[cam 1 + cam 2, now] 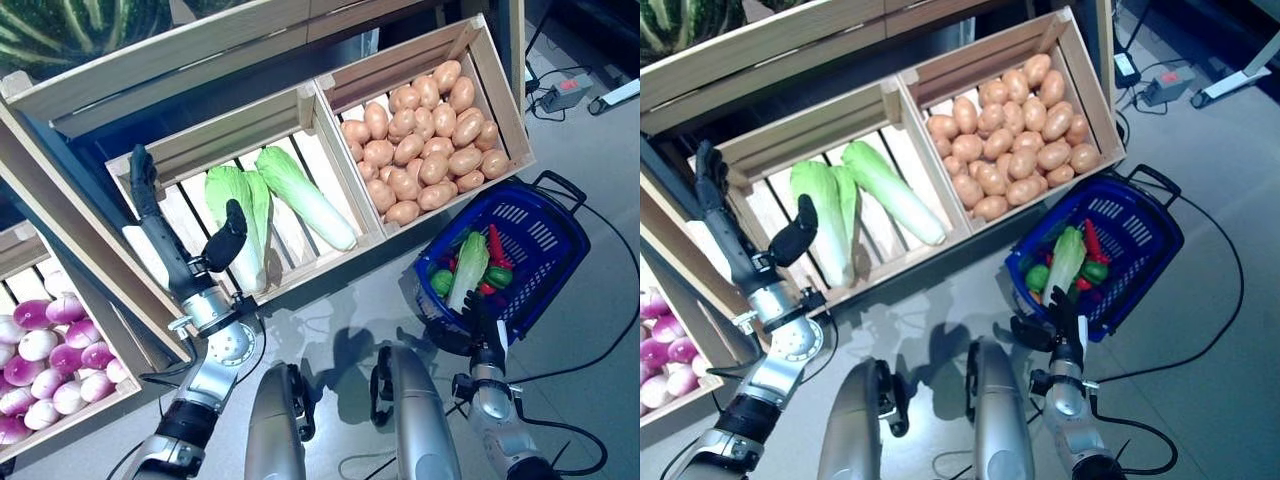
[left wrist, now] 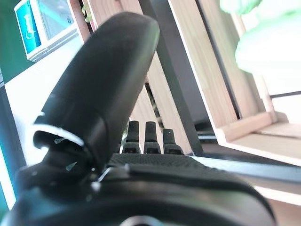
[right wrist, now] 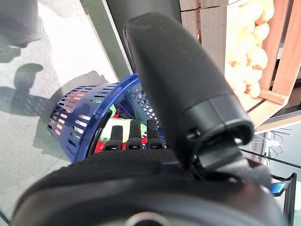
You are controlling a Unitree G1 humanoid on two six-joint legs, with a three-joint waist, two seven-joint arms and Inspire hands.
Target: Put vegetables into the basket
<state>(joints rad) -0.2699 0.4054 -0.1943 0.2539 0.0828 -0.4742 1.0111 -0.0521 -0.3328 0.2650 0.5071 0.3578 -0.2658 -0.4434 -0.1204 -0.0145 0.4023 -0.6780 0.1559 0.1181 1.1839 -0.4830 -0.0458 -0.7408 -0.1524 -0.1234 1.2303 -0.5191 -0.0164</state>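
The blue basket (image 1: 548, 252) stands on the floor at the right and holds a long pale-green cabbage (image 1: 467, 270), a red pepper (image 1: 495, 245) and some green vegetables. My right hand (image 1: 482, 322) hovers at the basket's near rim, open with straight fingers and empty; its wrist view shows the basket (image 3: 75, 117) just past the fingers (image 3: 131, 134). Three more cabbages (image 1: 238, 215) (image 1: 305, 195) lie in the middle wooden crate (image 1: 215, 140). My left hand (image 1: 160, 245) is raised over that crate's left side, open and empty, its thumb (image 1: 228, 238) close to the nearest cabbage.
A crate of potatoes (image 1: 430, 135) sits just behind the basket. A lower crate of purple-white turnips (image 1: 50, 355) is at the left. Striped melons (image 1: 70, 30) fill the upper shelf. A power strip (image 1: 565, 92) and cables lie on the floor at the far right.
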